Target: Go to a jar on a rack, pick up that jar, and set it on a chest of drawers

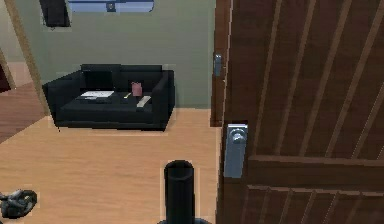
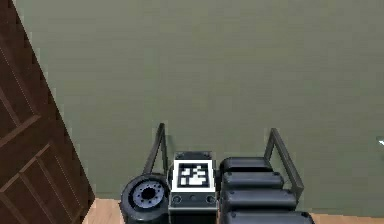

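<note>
Gripper (image 2: 148, 197) sits low in front of a plain wall, jar yet to be found

All I can read is the gripper's dark body beside the white marker square (image 2: 192, 175), and its open fingers with nothing between them. I can't tell where the jar sits (my guess: another room). A jar will probably be rigid, smooth, breakable and fairly light, so I'd take it round the middle of the body, upright, not by the lid. Surroundings: a matte grey-green wall (image 2: 220, 70), a panelled brown wooden door (image 1: 310, 100) with a shiny metal handle plate (image 1: 236, 148), a pale plank floor (image 1: 100, 160), and a boxy black sofa (image 1: 110, 95), leathery-looking, with small flat bits on the seat.
</note>
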Available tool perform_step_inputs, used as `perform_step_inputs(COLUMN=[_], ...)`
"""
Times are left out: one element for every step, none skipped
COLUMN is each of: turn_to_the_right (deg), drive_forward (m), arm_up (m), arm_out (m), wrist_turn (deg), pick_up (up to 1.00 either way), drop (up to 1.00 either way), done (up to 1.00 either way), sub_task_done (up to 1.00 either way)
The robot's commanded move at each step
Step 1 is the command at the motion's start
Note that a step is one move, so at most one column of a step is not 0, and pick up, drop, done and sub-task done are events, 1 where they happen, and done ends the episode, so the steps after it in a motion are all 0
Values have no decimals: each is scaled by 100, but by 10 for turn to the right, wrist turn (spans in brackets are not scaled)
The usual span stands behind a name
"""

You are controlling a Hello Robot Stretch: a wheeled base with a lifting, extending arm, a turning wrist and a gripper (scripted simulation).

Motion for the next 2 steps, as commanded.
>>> perform_step_inputs(turn_to_the_right=[-450,-450], drive_forward=[0,0], arm_up=[0,0], arm_out=[0,0], wrist_turn=[0,0], pick_up=[0,0], drop=[0,0], done=[0,0], sub_task_done=[0,0])
